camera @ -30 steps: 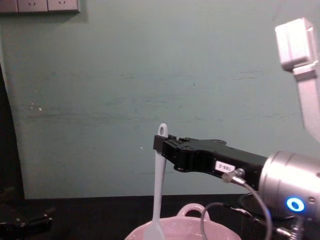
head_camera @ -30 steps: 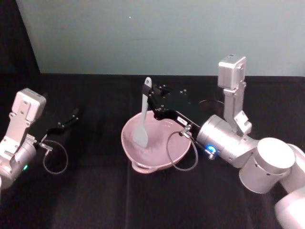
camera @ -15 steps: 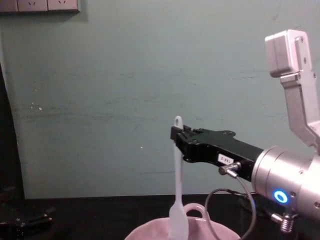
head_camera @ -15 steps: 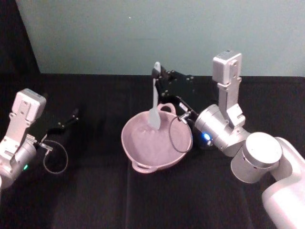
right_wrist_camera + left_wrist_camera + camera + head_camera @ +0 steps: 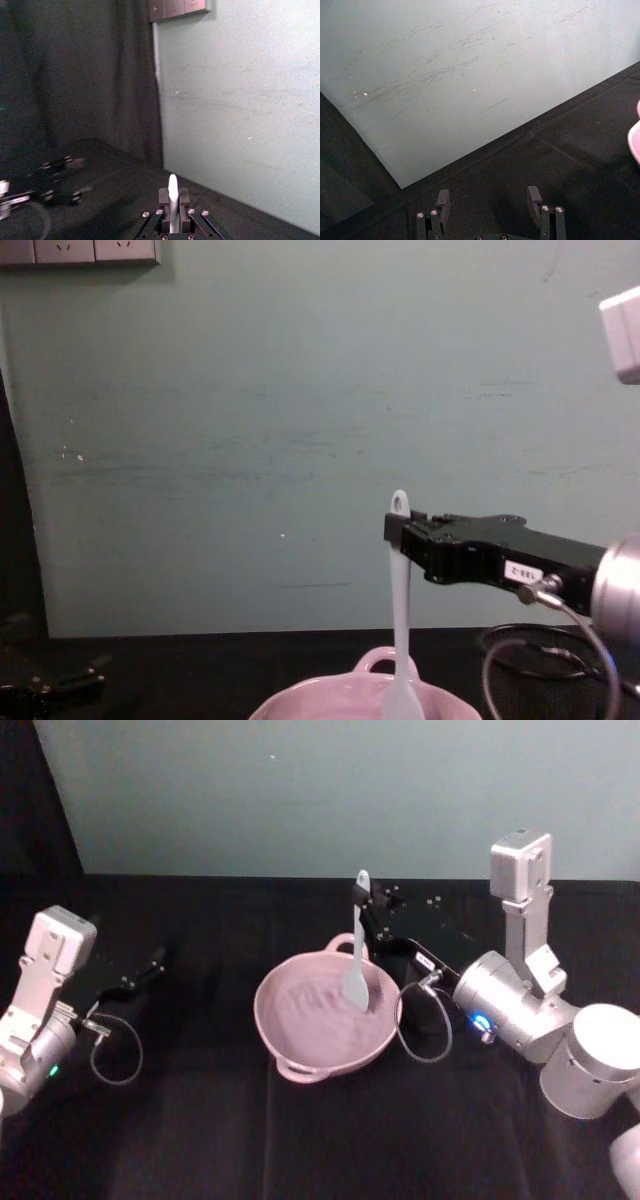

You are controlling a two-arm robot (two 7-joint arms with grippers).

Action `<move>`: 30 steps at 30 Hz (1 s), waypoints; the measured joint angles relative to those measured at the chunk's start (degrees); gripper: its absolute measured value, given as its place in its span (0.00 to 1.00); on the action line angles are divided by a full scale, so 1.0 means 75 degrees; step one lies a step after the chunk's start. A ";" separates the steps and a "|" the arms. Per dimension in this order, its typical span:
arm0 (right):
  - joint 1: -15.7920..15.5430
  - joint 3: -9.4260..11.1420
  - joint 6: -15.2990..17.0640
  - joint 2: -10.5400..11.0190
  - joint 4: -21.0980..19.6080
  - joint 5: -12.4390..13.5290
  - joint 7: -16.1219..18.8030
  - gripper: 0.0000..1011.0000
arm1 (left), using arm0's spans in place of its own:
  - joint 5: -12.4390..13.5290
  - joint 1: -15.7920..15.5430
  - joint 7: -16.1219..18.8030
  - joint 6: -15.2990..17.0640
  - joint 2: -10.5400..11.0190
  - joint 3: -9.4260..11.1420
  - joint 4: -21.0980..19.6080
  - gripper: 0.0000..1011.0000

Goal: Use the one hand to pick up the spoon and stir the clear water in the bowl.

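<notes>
The pale pink bowl [image 5: 268,1028] sits mid-table on black cloth, its loop handle [image 5: 378,660] at the far rim. My right gripper [image 5: 366,912] reaches in from the right and is shut on the upper handle of the white spoon [image 5: 358,948]. The spoon hangs upright with its scoop down inside the bowl's right part. From the chest, the spoon [image 5: 401,600] drops from the right gripper [image 5: 400,530] into the bowl [image 5: 320,702]. The right wrist view shows the spoon's tip [image 5: 172,186] clamped between the fingers. The clear water [image 5: 315,1005] shows only as faint ripples. My left gripper [image 5: 150,967] rests open at the far left.
A black wire-mesh cup [image 5: 535,655] stands behind the bowl on the right. A cable loop [image 5: 425,1032] hangs from the right wrist beside the bowl's right rim. The pale green wall [image 5: 300,790] closes the table's far edge. The left wrist view catches the bowl's edge [image 5: 636,142].
My right gripper carried the spoon from the bowl's left side round the far rim to its right side, the scoop sweeping through the bowl. The left arm stayed still.
</notes>
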 joint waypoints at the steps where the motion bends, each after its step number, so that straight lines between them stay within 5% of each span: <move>1: -0.0160 0.0011 0.0203 0.0138 -0.0252 0.0203 0.0195 0.11 | 0.0000 0.0000 0.0000 0.0000 0.0000 0.0000 0.0000 1.00; 9: -0.0369 -0.0220 0.0460 0.0298 -0.0551 0.0657 0.0611 0.11 | 0.0000 0.0000 0.0000 0.0000 0.0000 0.0000 0.0000 1.00; 15: -0.0181 -0.0625 0.0201 0.0071 -0.0218 0.0773 0.0779 0.11 | 0.0000 0.0000 0.0000 0.0000 0.0000 0.0000 0.0000 1.00; 21: 0.0157 -0.0798 -0.0348 -0.0288 0.0395 0.0571 0.0560 0.11 | 0.0000 0.0000 0.0001 0.0000 0.0000 0.0000 0.0000 1.00; 30: 0.0523 -0.0653 -0.1022 -0.0675 0.1197 0.0105 0.0078 0.11 | 0.0000 0.0000 0.0000 0.0000 0.0000 0.0000 0.0000 1.00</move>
